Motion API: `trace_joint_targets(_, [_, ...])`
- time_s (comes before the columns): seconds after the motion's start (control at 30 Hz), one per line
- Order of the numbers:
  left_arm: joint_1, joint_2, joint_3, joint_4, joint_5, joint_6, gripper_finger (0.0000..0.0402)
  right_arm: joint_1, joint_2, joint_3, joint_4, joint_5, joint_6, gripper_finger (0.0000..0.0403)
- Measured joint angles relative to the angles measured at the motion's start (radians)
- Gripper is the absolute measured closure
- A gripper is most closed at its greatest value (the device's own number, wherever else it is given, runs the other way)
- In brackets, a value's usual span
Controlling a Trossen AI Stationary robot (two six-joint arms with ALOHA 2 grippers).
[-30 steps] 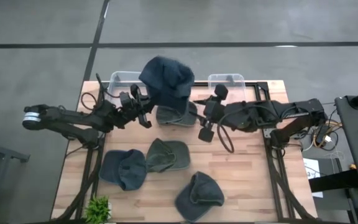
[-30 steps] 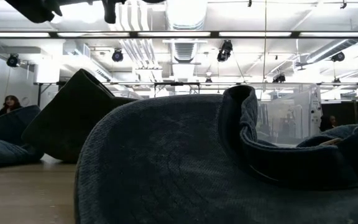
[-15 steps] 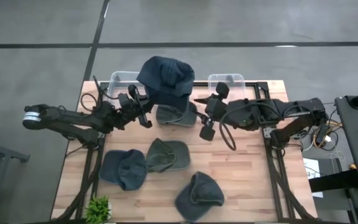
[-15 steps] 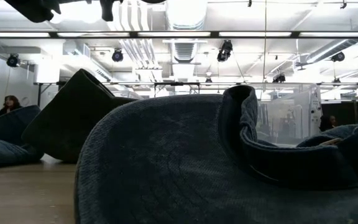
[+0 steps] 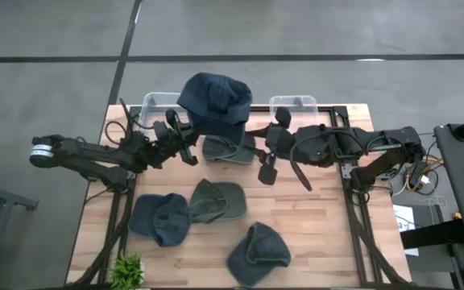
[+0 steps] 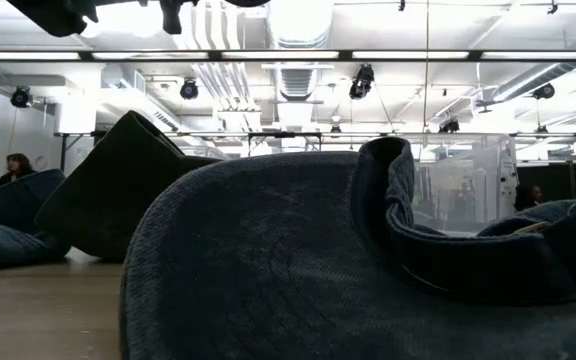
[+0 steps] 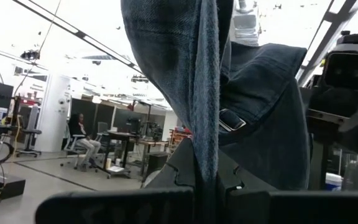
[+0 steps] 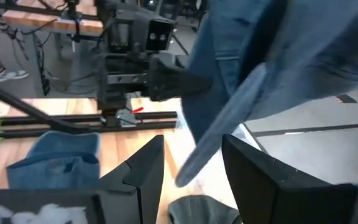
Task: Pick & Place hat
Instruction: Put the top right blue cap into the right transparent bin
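Observation:
A blue denim hat (image 5: 213, 98) is held up over the table's far middle, with my left gripper (image 7: 207, 193) shut on it from the left (image 5: 188, 138). The hat's strap buckle (image 7: 229, 119) shows just above the fingers. My right gripper (image 8: 191, 168) stands open at the hat's right side (image 5: 256, 135). The hat's brim (image 8: 229, 124) reaches down between its two fingers, and I see no touch. A grey-blue hat (image 5: 228, 150) lies on the table under the held one. My left gripper pinches a fold of the hat's cloth (image 7: 205, 168) between its two fingers, close to the strap buckle. The fingers come from the table's left, slanting upward. The hat is lifted clear of the table and rises above the fingers, its crown spreading out over them.
Three more hats lie on the wooden table: an olive one (image 5: 216, 200), a blue one (image 5: 161, 217) and a dark blue one (image 5: 258, 254) that fills the low view (image 6: 298, 260). Two clear bins (image 5: 161, 102) (image 5: 294, 103) stand at the far edge. A small plant (image 5: 126, 271) stands near-left.
My right gripper has turned a little at the wrist while staying beside the hat's brim. The held hat has stayed aloft in my left gripper.

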Motion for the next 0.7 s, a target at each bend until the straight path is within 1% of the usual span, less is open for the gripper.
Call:
trace_joint_targets(0.23, [0.000,0.000,0.000,0.008,0.028,-0.022,0.0398,-0.025,0.000,-0.002,0.028,0.010,-0.005,0.0248])
trace_joint_targets(0.57, [0.001,0.030,0.000,0.022,0.026,-0.029,0.0398,-0.069,0.000,-0.021,0.078,0.001,-0.029,0.0248])
trace_joint_targets(0.63, [0.001,0.033,0.000,0.026,0.020,-0.028,0.0398,-0.077,0.000,-0.030,0.079,0.002,-0.029,0.0254])
trace_joint_targets(0.7, [0.001,0.034,0.000,0.025,0.020,-0.027,0.0395,-0.081,0.000,-0.034,0.072,0.003,-0.029,0.0272])
